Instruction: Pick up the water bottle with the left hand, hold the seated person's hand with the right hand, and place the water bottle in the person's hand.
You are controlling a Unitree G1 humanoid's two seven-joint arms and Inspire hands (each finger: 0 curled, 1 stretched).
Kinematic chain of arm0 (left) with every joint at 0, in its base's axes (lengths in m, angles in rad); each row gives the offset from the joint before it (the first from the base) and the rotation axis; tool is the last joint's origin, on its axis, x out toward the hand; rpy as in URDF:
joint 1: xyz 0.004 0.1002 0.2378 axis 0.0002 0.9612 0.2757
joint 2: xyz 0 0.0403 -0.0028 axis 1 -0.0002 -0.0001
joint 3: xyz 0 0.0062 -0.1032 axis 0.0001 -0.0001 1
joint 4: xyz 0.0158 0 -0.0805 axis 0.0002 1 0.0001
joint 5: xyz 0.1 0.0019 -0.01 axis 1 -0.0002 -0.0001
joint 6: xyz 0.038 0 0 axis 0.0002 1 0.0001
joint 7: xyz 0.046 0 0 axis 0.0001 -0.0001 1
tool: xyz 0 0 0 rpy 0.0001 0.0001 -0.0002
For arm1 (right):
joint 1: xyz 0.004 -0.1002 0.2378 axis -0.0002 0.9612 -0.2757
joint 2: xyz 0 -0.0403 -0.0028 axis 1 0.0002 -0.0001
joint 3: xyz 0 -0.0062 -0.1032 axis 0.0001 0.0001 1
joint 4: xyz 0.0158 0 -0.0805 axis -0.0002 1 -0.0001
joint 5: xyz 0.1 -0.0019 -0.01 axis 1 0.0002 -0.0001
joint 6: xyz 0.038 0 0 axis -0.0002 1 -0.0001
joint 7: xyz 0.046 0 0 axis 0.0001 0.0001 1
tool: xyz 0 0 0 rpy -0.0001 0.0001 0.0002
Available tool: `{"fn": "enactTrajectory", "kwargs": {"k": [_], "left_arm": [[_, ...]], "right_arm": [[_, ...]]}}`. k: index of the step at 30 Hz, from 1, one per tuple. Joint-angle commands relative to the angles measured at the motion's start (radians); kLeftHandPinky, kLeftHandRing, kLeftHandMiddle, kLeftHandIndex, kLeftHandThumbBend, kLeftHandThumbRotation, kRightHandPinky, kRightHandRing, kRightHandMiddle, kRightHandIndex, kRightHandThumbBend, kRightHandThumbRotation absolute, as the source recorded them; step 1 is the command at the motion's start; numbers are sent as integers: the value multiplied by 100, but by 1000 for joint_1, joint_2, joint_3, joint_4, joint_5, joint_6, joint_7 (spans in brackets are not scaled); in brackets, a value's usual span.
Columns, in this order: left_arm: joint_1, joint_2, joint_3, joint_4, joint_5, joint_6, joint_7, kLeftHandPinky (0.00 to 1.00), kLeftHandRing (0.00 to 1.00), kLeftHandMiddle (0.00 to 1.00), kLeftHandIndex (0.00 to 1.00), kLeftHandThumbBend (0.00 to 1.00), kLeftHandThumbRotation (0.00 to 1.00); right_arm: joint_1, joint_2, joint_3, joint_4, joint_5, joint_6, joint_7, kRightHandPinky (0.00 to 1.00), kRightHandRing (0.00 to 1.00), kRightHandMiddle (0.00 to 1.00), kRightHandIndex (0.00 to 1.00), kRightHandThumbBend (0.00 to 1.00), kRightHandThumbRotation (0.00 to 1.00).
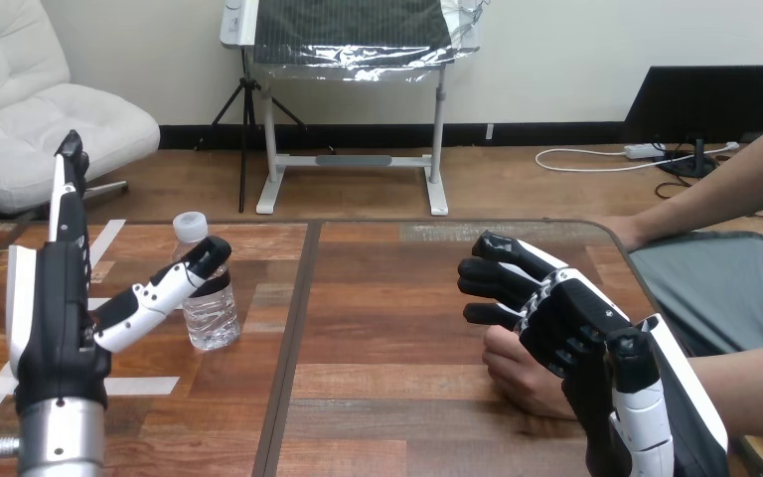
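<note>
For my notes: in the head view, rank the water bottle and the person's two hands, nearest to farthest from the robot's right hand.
1. person's hand at the lower right, under the right hand.
2. person's hand farther back, at the right edge of the table.
3. water bottle, across at the left.

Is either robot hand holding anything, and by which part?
The left hand is open beside the bottle, holding nothing. The right hand lies over the person's hand; whether it grips cannot be told.

L hand upright, fingers straight; R hand lower, back up
</note>
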Motion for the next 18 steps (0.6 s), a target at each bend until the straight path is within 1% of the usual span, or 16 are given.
{"fn": "enactTrajectory", "kwargs": {"k": [1, 10, 18], "left_arm": [[-98, 34, 0, 70, 2, -10, 5, 100, 100, 100, 100, 98, 42], [-173, 56, -1, 193, -2, -29, 8, 100, 100, 100, 100, 96, 39], [-236, 70, -1, 304, -11, -49, 4, 100, 100, 100, 100, 94, 36]], "right_arm": [[-60, 5, -11, -43, -7, -2, -10, 78, 83, 82, 84, 72, 100], [-66, 6, -14, -32, 7, -10, -3, 77, 82, 81, 83, 72, 100], [-63, 3, -16, -40, 17, 0, -3, 77, 82, 81, 83, 72, 100]]}}
